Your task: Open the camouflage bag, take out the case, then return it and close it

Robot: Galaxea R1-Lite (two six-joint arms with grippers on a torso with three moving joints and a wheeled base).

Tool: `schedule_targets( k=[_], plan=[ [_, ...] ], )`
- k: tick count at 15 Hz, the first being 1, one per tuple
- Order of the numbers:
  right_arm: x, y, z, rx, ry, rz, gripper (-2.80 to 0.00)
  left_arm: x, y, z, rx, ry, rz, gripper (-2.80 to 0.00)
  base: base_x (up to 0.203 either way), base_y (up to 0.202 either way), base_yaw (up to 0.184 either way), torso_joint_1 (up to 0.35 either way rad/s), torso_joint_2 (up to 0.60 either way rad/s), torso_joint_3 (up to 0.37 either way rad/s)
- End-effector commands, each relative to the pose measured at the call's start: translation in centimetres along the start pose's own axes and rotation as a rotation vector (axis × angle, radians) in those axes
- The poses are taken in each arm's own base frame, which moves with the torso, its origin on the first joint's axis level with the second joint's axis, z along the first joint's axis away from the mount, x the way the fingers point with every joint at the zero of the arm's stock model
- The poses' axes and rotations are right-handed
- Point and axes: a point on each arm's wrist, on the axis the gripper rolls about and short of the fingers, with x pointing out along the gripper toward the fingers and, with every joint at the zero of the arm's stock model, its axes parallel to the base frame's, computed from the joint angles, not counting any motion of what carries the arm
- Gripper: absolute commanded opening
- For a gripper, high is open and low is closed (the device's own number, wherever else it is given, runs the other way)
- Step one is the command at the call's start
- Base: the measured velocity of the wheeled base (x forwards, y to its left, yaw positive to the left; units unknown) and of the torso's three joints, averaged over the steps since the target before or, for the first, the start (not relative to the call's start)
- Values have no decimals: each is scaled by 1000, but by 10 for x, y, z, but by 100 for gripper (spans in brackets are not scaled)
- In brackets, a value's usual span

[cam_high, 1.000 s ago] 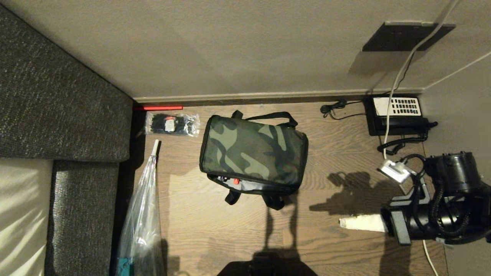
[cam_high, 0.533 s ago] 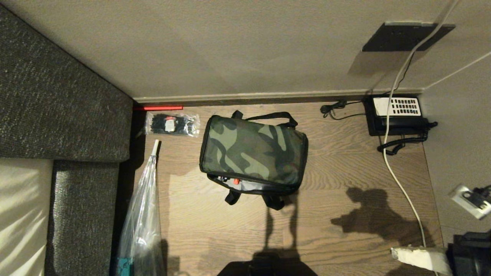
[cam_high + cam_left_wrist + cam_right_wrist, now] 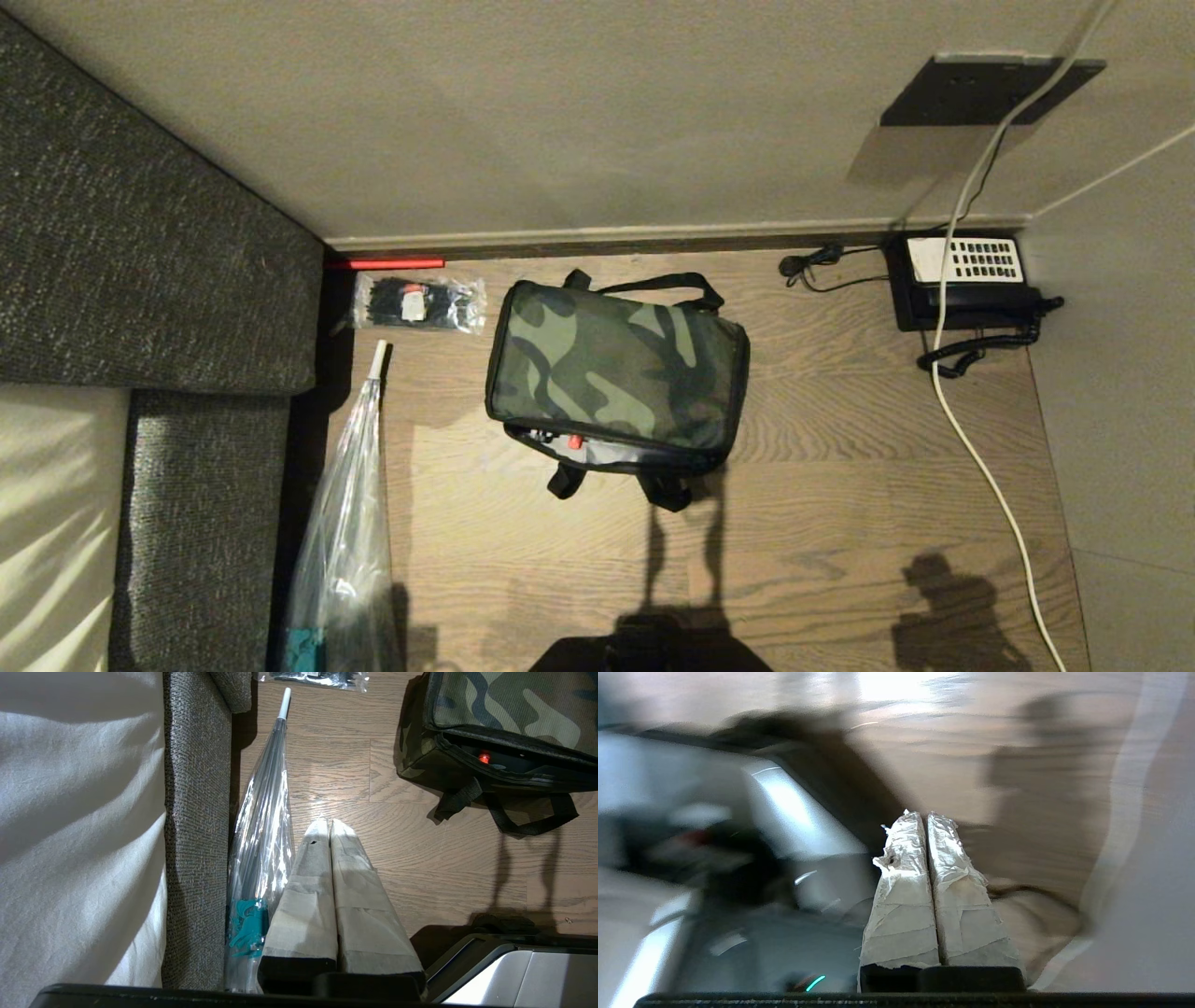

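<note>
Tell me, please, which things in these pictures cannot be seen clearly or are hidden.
- The case: in no view; the camouflage bag has its lid down, with only a dark slit in front.
- Both arms: outside the head view; only a shadow lies on the floor.
- Right wrist view: motion blur hides everything around the right gripper.
- Clear umbrella: its handle end is cut off behind the left gripper.

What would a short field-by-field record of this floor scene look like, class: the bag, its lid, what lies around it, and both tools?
bag: boxy green, grey and black camouflage bag on the wooden floor
lid: down, with a gap along the near edge
case: not visible
left of bag: clear packet of black ties; folded clear plastic umbrella beside the grey sofa
right of bag: black telephone with white keypad
left tool: shut, empty, over the floor by the umbrella
right tool: shut, empty
</note>
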Motion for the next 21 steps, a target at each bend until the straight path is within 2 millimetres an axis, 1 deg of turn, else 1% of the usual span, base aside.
schedule_targets(
  k=[1,3,5,10,21],
  plan=[
    [3,-1,-10,3,-130,-77,-280,0,0,-1,0,2,1,-280,0,0,0,0,0,0],
    [3,0,-12,-40,-216,-122,-280,0,0,-1,0,2,1,-280,0,0,0,0,0,0],
    [3,0,-14,-51,-261,-128,-280,0,0,-1,0,1,2,-280,0,0,0,0,0,0],
    [-9,3,-24,-61,-478,-160,-280,0,0,-1,0,1,1,-280,0,0,0,0,0,0],
    [-9,3,-25,-31,-480,-155,-280,0,0,-1,0,1,1,-280,0,0,0,0,0,0]
  ],
)
